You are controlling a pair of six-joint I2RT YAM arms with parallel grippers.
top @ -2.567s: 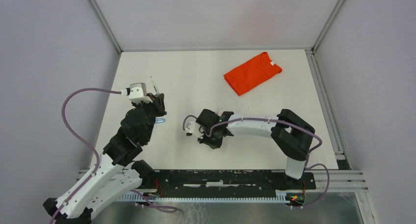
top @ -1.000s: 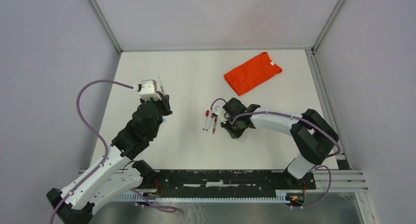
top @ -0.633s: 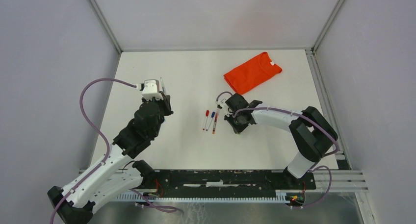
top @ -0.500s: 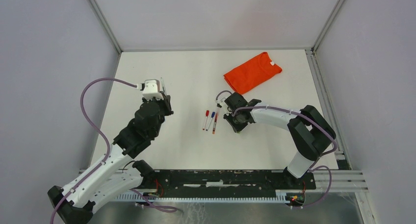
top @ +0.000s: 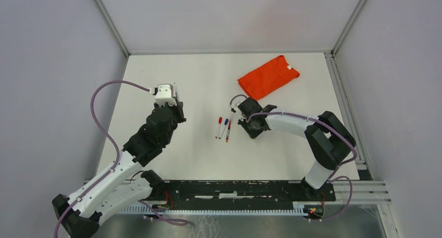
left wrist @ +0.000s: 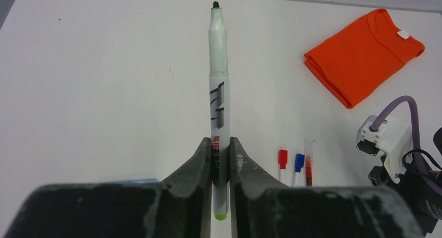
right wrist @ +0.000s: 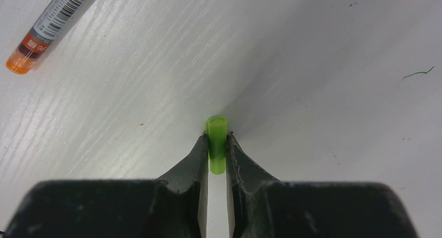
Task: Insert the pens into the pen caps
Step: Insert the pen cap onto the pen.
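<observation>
My left gripper (left wrist: 220, 144) is clamped on the green pen (left wrist: 219, 87). It's pinching the white barrel near the back end, and the bare dark tip sticks straight out past the fingers. The pen is held up off the table (top: 172, 71), over on the left side.

My right gripper (right wrist: 217, 141) is squeezed onto the green cap (right wrist: 217, 127). The cap pokes out between the fingertips, low over the tabletop, and I honestly can't tell if it's touching. Cap and pen are well apart, one on each arm.

Between the two arms, three more lie side by side on the table: a red pen (top: 219, 127), a blue pen (top: 224, 127) and an orange pen (top: 228, 132). They're roughly parallel, with the orange pen nearest my right gripper. The folded shirt (top: 268, 76) sits toward the far right, apart from all of it.
</observation>
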